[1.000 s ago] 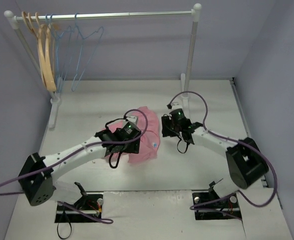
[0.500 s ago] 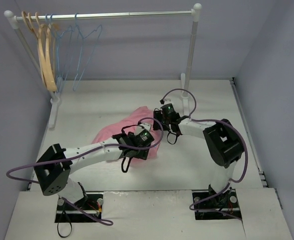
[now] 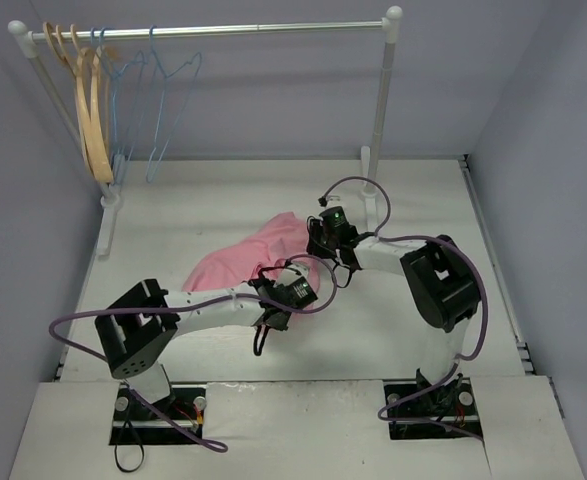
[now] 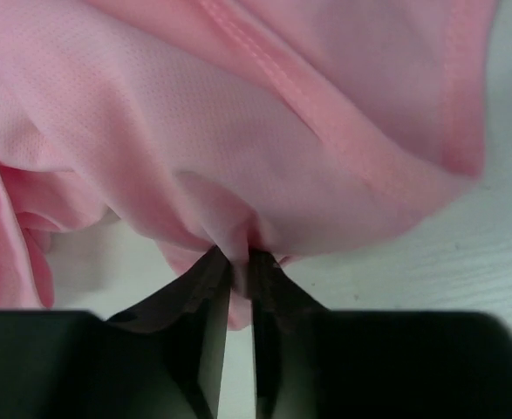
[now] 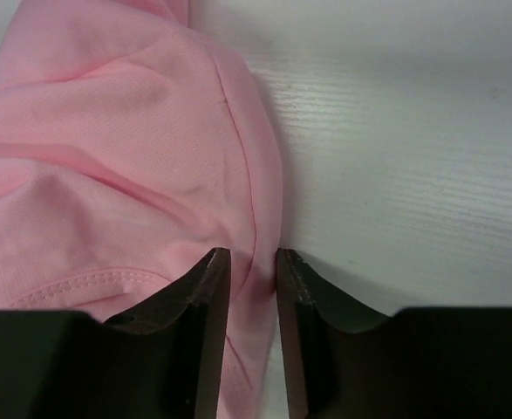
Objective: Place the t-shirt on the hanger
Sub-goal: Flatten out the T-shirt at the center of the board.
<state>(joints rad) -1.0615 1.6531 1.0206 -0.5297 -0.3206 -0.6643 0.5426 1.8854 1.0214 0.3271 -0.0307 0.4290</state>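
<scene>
- Lying crumpled on the white table point(image 3: 393, 330), the pink t-shirt point(image 3: 235, 262) sits mid-table between the two arms.
- Its gathered fold is pinched tight in the left gripper point(image 4: 238, 259), fingers closed on the cloth.
- Its seamed edge is clamped by the right gripper point(image 5: 251, 259), jaws nearly together.
- Well apart, the hanger point(image 3: 157, 110), a light-blue wire one among several, hangs from the rail point(image 3: 243, 30) at far left beside tan wooden hangers point(image 3: 91, 110).

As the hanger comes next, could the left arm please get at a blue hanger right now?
Probably not yet: its fingers are shut on the t-shirt at mid-table, while the blue hangers hang from the rail at the far left.
</scene>
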